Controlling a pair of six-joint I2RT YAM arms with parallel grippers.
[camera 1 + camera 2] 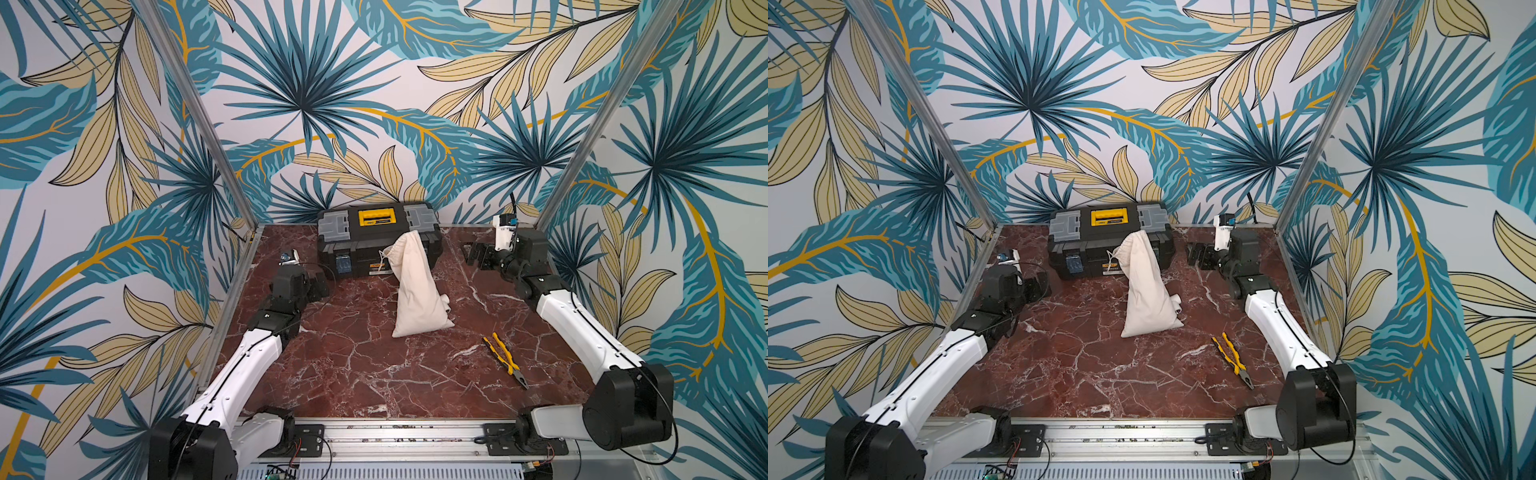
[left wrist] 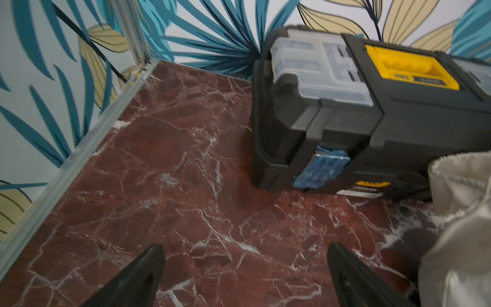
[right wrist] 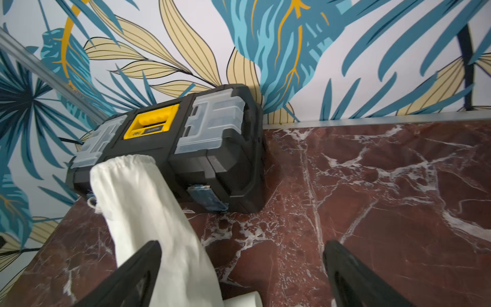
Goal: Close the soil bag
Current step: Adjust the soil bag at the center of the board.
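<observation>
Ahead of the black left claw (image 2: 245, 248), the toolbox (image 2: 411, 119) is black with a yellow handle (clear-grey lid trays); the sack (image 2: 465, 212) beside it cream-white; table (image 2: 159, 186) red-brown, white-veined marble.

A black toolbox (image 1: 353, 243) with a yellow handle and grey lid compartments stands shut at the back of the red marble desk (image 1: 353, 374). Yellow-handled pliers (image 1: 513, 368) lie well in front of the toolbox, off to its right. A small white pipe fitting (image 1: 445, 302) lies between them.
</observation>
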